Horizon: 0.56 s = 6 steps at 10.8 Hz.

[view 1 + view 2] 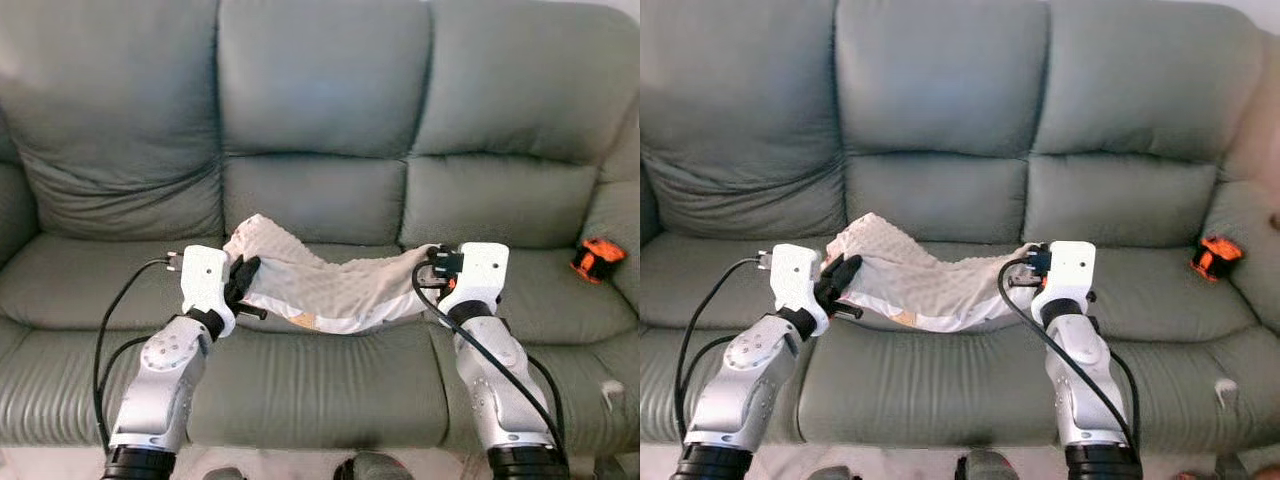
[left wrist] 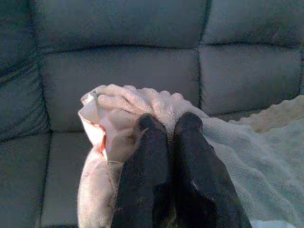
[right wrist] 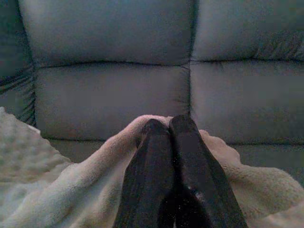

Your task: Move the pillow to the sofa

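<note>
Since you've got the pillow [image 1: 325, 285] strung between both grippers over the middle seat of the sofa [image 1: 320, 120], the trick now is probably just lowering both ends together. The left gripper [image 1: 243, 277] is pinched tight on the pillow's left corner, and the right gripper [image 1: 437, 262] is clamped on the right corner; in both wrist views the black fingers [image 2: 151, 142] are pressed together with fabric bunched around them. The pillow sags in the middle and looks soft and floppy, so I'd keep the arms level, push it a bit farther toward the backrest, and only let go once it's resting on the cushion. Count-wise: one pillow, one three-seat sofa, two grippers, plus one small orange and black object [image 1: 598, 259] on the far right seat, well clear.
</note>
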{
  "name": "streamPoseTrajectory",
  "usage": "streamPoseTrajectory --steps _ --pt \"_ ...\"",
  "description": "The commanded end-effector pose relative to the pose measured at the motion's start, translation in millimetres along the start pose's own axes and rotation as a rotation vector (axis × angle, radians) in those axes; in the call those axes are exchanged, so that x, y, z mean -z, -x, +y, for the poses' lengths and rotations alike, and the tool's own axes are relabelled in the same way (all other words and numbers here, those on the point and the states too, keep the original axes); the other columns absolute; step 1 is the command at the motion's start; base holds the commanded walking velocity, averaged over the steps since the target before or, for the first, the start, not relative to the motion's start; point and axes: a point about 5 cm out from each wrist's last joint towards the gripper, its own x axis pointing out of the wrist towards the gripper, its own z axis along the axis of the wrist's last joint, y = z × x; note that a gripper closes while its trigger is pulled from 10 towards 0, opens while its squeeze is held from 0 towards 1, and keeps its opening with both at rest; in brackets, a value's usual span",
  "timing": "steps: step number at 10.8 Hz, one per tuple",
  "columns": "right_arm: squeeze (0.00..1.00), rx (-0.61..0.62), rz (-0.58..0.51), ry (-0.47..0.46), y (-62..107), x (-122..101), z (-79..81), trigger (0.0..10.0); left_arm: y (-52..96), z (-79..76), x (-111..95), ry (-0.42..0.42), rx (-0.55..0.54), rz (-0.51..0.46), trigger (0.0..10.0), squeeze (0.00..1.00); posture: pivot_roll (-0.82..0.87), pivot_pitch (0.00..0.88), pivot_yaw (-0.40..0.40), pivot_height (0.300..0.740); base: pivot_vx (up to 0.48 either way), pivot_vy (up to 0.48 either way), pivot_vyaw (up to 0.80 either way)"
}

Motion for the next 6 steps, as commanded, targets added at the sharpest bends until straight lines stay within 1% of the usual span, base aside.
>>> streamPoseTrajectory --steps 1,5,6 --pt "0.00 -0.013 -0.026 0.003 -0.4 -5.8 0.6 10.0 -1.1 -1.9 -4.7 -0.015 0.003 -0.016 10.0 0.00 -0.04 0.000 -0.039 0.672 0.000 0.000 0.00" --pt "0.00 -0.016 -0.022 0.004 -0.2 -5.4 1.4 10.0 -1.1 -2.7 -5.0 -0.013 0.004 -0.020 10.0 0.00 -0.04 0.000 -0.039 0.672 0.000 0.000 0.00" --pt "0.00 -0.016 -0.021 0.003 -0.1 -5.1 1.7 10.0 -1.3 -2.8 -5.4 -0.012 0.007 -0.023 10.0 0.00 -0.04 0.000 -0.038 0.662 0.000 0.000 0.00"
